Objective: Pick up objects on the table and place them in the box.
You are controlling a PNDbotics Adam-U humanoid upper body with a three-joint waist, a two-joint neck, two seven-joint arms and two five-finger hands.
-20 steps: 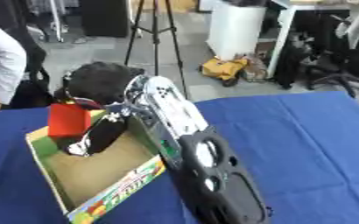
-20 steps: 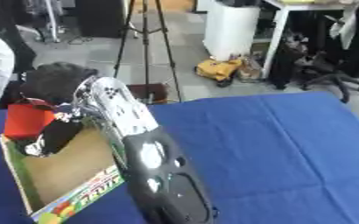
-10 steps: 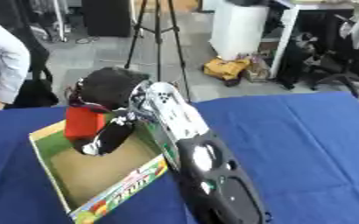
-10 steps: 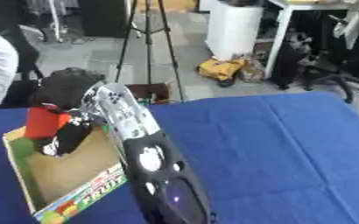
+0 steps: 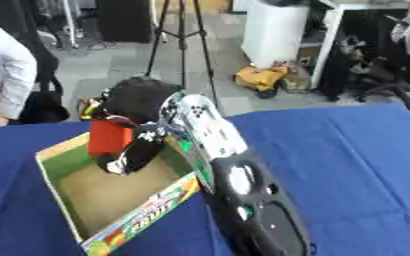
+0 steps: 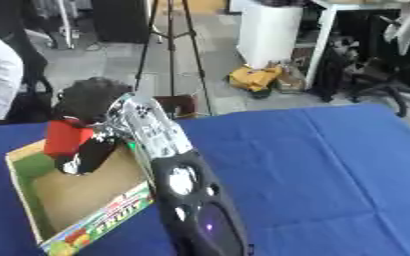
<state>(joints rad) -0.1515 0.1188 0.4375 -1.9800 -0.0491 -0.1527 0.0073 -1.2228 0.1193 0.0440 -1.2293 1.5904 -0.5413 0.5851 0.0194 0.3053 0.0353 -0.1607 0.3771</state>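
Office floor, tripod, chairs behind; blue-covered desk (image 5: 348, 150) in foreground, bare at right. Open cardboard box (image 5: 125, 227) at desk's left, printed front wall, brown floor showing. Arm reaches from bottom centre over box; which arm, cannot tell, judged right. Right hand (image 5: 134, 152) above box's far half, fingers curled round red block (image 5: 110, 137). Block upright, above box interior, just inside far wall. Judgement: lower and release; open room toward near wall. Left hand not visible.
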